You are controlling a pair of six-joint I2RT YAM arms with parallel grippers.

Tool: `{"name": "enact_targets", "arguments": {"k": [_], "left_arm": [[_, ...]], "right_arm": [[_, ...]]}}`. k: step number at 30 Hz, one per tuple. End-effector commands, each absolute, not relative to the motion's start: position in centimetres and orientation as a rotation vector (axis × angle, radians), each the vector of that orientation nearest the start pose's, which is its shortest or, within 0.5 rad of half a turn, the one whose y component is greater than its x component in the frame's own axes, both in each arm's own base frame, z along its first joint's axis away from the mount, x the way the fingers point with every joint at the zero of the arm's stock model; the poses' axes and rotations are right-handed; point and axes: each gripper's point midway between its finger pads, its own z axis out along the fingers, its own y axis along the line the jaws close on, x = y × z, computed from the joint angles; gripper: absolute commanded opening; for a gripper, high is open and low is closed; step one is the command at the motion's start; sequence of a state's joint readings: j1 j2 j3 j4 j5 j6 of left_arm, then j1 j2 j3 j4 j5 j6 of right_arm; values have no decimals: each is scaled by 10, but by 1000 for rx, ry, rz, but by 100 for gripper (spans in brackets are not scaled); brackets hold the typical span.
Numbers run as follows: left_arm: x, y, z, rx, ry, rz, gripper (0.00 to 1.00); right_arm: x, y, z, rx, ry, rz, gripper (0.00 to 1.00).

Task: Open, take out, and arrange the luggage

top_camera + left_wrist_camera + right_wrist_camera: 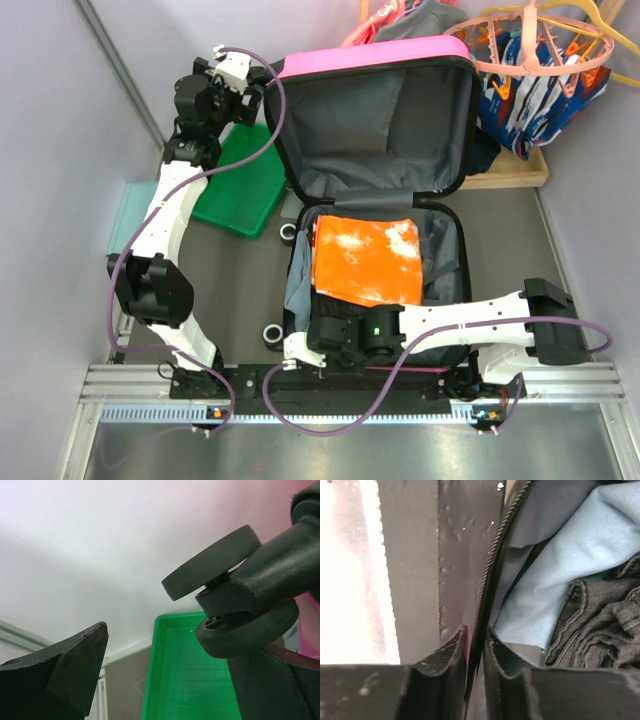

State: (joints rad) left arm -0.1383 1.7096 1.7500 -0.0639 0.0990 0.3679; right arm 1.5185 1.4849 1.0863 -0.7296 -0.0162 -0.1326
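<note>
One piece of luggage (375, 130) is seen from above at the centre of the table. It lies open. Its pink-edged lid is propped up toward 12 o'clock and its base is laid toward 6 o'clock. Three textiles are counted in the base: one orange garment (365, 260) with white print on top, one light blue cloth (560, 580) and one dark garment (600, 630) at the 7 o'clock corner. Two wheels (288, 232) are seen along the base's 9 o'clock side, well apart from each other.

Two arms are mounted at 6 o'clock. The left gripper (248, 88) is held at the lid's 10 o'clock corner with its two fingers spread wide, and nothing is gripped. In its wrist view one caster (212, 562) made of two black discs is seen just beside the right-hand finger.

The right gripper (476, 632) is placed at the base's 7 o'clock corner. Its two fingers are set close together, one on each side of the corded rim. Whether the rim is pressed cannot be told.

One green tray (240, 190) is found at 9 o'clock of the luggage, just beside it. One pale teal box (128, 215) lies farther out at 9 o'clock. A cluster of peach hangers (540, 45) is seen at 2 o'clock, and their number cannot be told.
</note>
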Motion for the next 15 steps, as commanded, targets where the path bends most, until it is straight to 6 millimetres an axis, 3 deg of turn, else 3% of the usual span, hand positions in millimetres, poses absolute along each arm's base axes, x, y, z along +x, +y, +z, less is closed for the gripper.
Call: {"name": "enact_targets", "arguments": {"k": [1, 7, 11, 15], "left_arm": [[529, -63, 434, 468, 1475, 215, 99], [522, -46, 417, 448, 1552, 195, 99], [516, -44, 402, 471, 1602, 167, 99], [508, -39, 401, 473, 1621, 144, 99]], "right_arm": [[-25, 311, 125, -2151, 1790, 651, 21], [-16, 311, 125, -2126, 1777, 600, 45], [-14, 313, 123, -2131, 1764, 583, 50], [-10, 314, 123, -2124, 1758, 564, 53]]}}
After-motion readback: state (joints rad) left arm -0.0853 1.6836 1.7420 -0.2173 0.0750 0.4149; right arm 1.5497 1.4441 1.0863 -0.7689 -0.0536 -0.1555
